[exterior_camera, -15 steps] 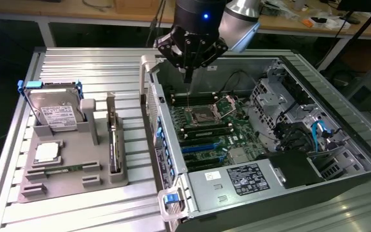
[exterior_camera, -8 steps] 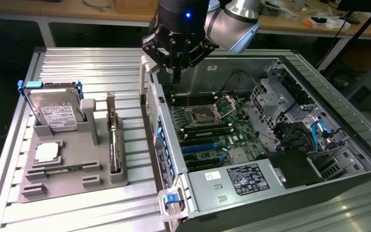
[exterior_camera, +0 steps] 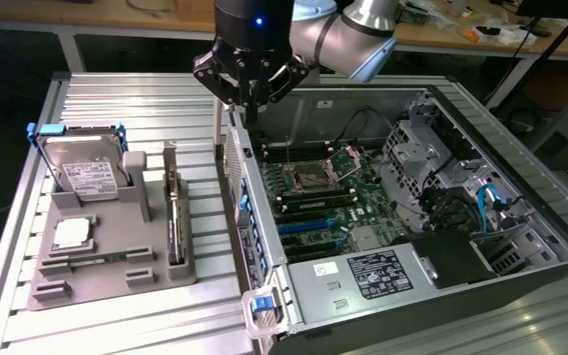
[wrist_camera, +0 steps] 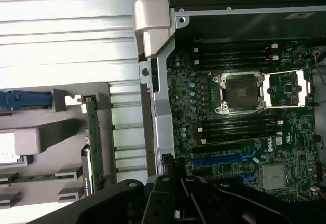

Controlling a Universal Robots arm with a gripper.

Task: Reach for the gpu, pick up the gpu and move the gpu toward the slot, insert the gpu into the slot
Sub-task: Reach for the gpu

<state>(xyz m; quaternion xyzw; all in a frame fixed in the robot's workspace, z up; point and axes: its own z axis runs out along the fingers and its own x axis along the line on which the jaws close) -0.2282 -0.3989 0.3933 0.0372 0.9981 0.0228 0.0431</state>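
- Your claw (exterior_camera: 251, 103) is pinched shut with nothing in it. It hangs at the upper middle of the exterior view, over the left wall of the open computer case (exterior_camera: 343, 103).
- The graphics card (exterior_camera: 174, 222) stands on edge in the grey holder (exterior_camera: 106, 285), left of centre and well apart from the claw.
- A hard drive (exterior_camera: 85, 170) stands upright in that same holder, near the card.

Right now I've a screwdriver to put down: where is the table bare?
Bare table at the exterior view's top left, beyond the tray, and a strip below the tray. Between tray and case it is narrow; the case is crowded.
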